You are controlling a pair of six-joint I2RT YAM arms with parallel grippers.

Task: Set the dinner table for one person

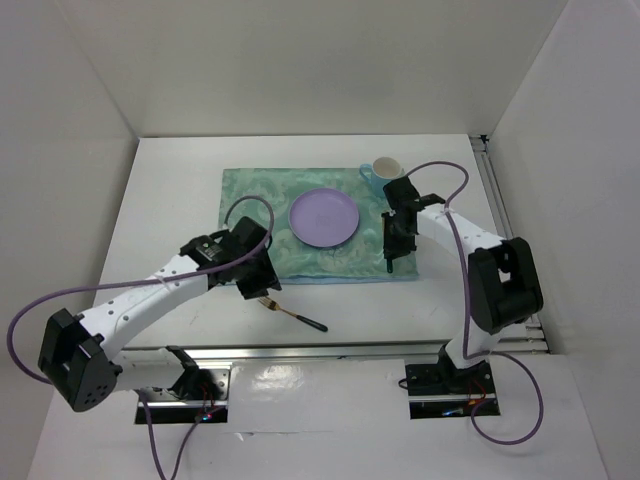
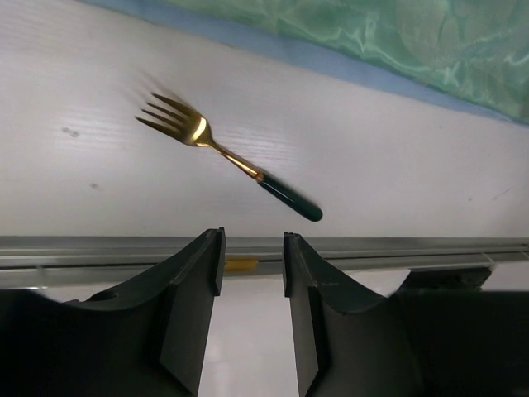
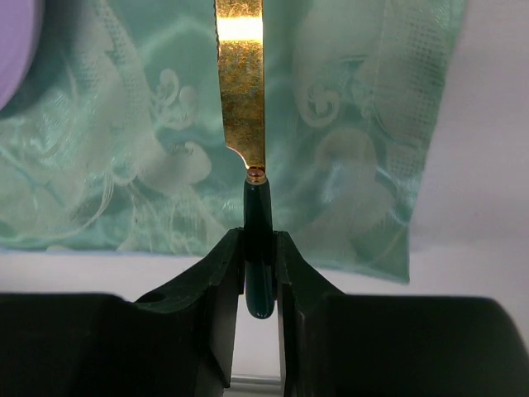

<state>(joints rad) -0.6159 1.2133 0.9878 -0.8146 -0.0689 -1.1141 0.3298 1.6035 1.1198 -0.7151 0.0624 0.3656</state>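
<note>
The right gripper (image 3: pixel 259 240) pinches the knife (image 3: pixel 240 91) by its handle end, at three o'clock of the plate (image 1: pixel 324 217); it may swivel on release. The left gripper (image 2: pixel 252 248) (jaws parted, empty) could nudge the fork (image 2: pixel 223 153), on the dinner table (image 1: pixel 170 180) at seven o'clock, toward the rail (image 2: pixel 99 248).

Bare white dinner table (image 1: pixel 170 190) lies open left of the mint-green cloth (image 1: pixel 250 195). On the cloth, a purple plate (image 1: pixel 323 217) fills the middle, a mug (image 1: pixel 386 168) the far right corner, and the right gripper (image 3: pixel 259 248), clamping a knife (image 3: pixel 241 83), hangs over the right edge. A gold fork (image 2: pixel 198 131) lies in the near strip by the metal rail (image 2: pixel 83 248).
</note>
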